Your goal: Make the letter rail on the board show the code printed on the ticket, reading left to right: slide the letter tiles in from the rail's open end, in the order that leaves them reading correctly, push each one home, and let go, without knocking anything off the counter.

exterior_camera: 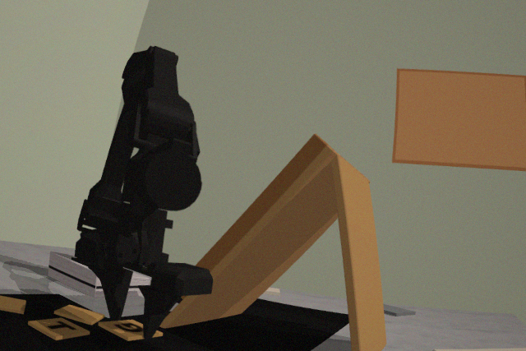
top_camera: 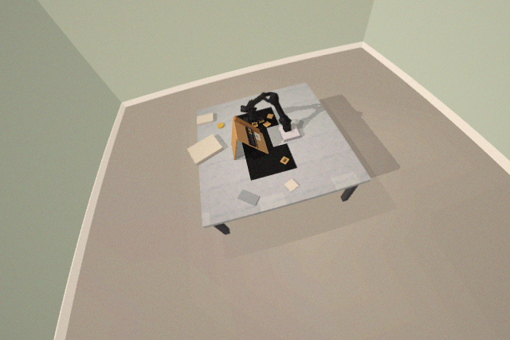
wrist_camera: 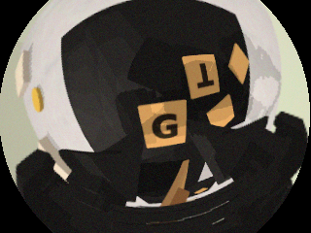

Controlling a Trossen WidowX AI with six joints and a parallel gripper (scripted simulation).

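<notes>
- Arm, black, jointed: mounted near the right edge of the pale marbled tabletop, as the top view shows it; arched toward the upper edge, wrist low, fingers pointing down.
- Gripper, black, two-fingered: partly open, not yet closed on the G tile, one finger at either side.
- G tile, flat, square, tan, black letter: low at the black mat, toward the tabletop's upper edge.
- T tile, matching tan square: flat on the mat, near the G tile.
- Board, orange-tan, sloping: left of the arm's base, between the tabletop's left and right edges.
</notes>
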